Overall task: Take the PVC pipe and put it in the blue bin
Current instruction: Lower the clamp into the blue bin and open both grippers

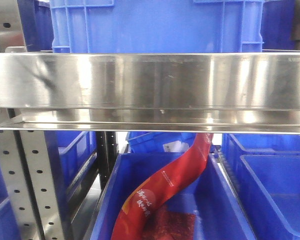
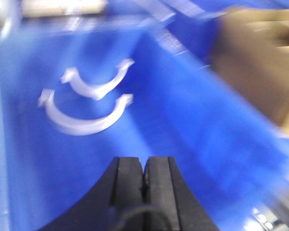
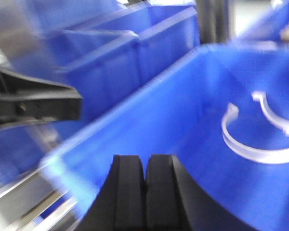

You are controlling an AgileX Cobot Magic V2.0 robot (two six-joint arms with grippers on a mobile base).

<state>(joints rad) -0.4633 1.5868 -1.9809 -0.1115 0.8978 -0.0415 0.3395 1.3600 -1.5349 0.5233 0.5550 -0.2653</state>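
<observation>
Two white PVC pipe half-rings lie side by side on the floor of a blue bin (image 2: 192,144). In the blurred left wrist view the nearer PVC pipe (image 2: 84,126) and the farther one (image 2: 94,90) lie ahead and to the left of my left gripper (image 2: 144,166), which is shut and holds nothing. In the right wrist view one PVC pipe (image 3: 250,151) and a second (image 3: 277,121) rest in the blue bin (image 3: 173,96), to the right of my shut, empty right gripper (image 3: 145,163), which hovers near the bin's rim. The front view shows neither the pipes nor the grippers.
A steel shelf beam (image 1: 150,87) crosses the front view with a blue crate (image 1: 155,25) on top. Below it a blue bin (image 1: 225,200) holds a red bag (image 1: 160,192). A brown cardboard box (image 2: 260,62) lies to the right. A black arm part (image 3: 33,103) sits to the left, with blue bins (image 3: 111,62) behind.
</observation>
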